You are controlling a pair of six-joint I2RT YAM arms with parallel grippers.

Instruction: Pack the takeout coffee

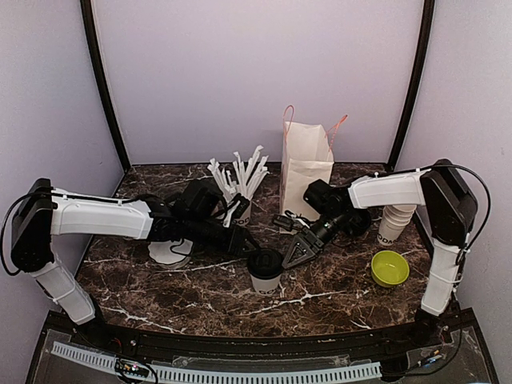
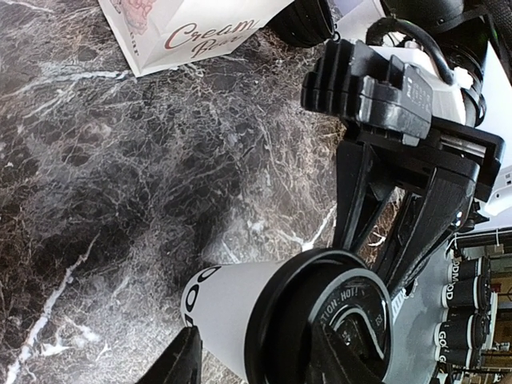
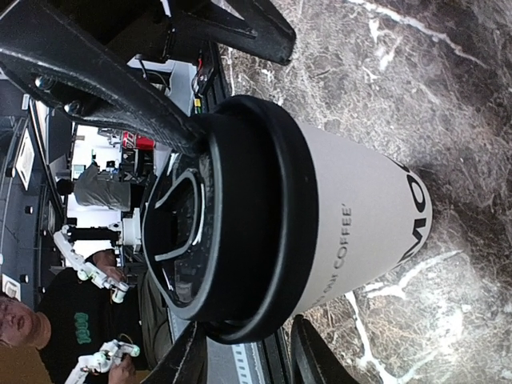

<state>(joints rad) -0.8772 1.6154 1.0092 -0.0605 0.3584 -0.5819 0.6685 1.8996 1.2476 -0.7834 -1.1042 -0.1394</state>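
Observation:
One takeout coffee [image 1: 266,272], a white cup with black lettering and a black lid, stands on the marble table [image 1: 200,300] between both arms. It shows at the lower middle of the left wrist view [image 2: 240,312] and fills the right wrist view [image 3: 344,216]. My left gripper [image 1: 250,250] is open at the cup's back left; in its own view [image 2: 260,360] the cup shows just past its fingertips, and one tip is at the lid rim. My right gripper [image 1: 298,256] is open and empty just right of the cup, its fingers [image 3: 308,356] beside the lid. The second takeout coffee is out of view.
A white paper bag [image 1: 306,168] with pink handles stands open behind the cup and shows in the left wrist view [image 2: 184,28]. A cup of wrapped straws [image 1: 238,184] is at back centre. A stack of lidless cups [image 1: 394,222] and a green bowl [image 1: 390,268] are at right. A white disc [image 1: 170,253] lies at left.

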